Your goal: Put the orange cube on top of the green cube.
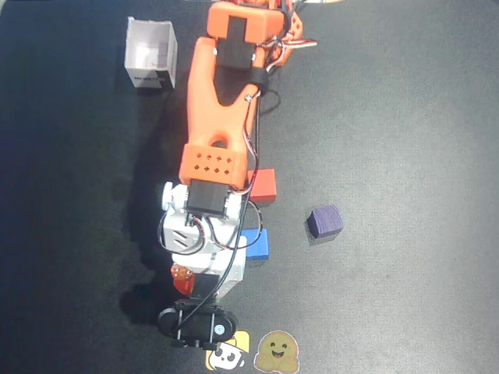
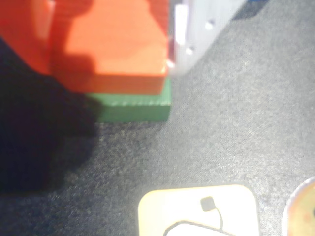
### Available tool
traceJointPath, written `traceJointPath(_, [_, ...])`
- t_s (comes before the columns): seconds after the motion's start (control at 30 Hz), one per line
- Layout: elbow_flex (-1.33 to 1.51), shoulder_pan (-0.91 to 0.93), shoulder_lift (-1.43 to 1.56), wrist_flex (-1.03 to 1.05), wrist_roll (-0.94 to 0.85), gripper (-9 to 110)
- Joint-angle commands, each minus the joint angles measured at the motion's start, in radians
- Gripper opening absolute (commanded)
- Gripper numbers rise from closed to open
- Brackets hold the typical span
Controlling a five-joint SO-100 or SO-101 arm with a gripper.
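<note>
In the wrist view the orange cube (image 2: 129,56) rests flat on the dark green cube (image 2: 133,107), of which only the front strip shows. My gripper (image 2: 106,37) is shut on the orange cube, with the orange finger (image 2: 27,34) at its left and the white finger (image 2: 189,29) against its right side. In the overhead view the gripper (image 1: 195,284) points toward the bottom edge and covers both cubes. A small orange bit (image 1: 182,278) shows at its left; I cannot tell whether it is cube or finger.
A red cube (image 1: 265,185) and a blue cube (image 1: 256,243) lie just right of the arm, and a purple cube (image 1: 324,222) farther right. A white open box (image 1: 150,53) stands at top left. Two flat stickers (image 1: 228,354) (image 1: 278,352) lie near the bottom edge.
</note>
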Motion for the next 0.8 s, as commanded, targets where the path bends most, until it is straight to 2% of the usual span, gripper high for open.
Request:
traceJointPath(0.0, [-0.04, -0.005, 0.009, -0.017, 0.005, 13])
traceJointPath(0.77, [-0.041, -0.012, 0.02, -0.015, 0.02, 21])
